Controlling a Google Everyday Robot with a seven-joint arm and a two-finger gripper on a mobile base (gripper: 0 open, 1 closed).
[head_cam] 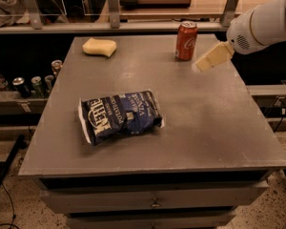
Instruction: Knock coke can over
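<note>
Camera view: one grey desk (205,123), seen from the front and above.
coke can (186,40): 1. Red with a silver top, upright at the desk's back edge, right of centre in the upper frame. White script on the side, only partly readable.
gripper (201,65): 1. Beige, comes in from the upper right on a white arm (264,25). It hovers above the desk just right of the coke can and slightly nearer the camera, not touching it. The tips point down-left.
fingers: wide open, holding nothing.
chip bag (120,116): 1. Dark blue, lying flat at left of centre. "KETTLE" reads in white; the smaller print is not legible.
sponge (99,47): 1. Yellow, at the back-left corner of the desk.
spare cans (36,85): at least 4, with silver tops, on a lower shelf off the desk's left edge. Labels unreadable.
drawer (155,200): 2 visible on the desk front, the upper one with a small handle.
</note>
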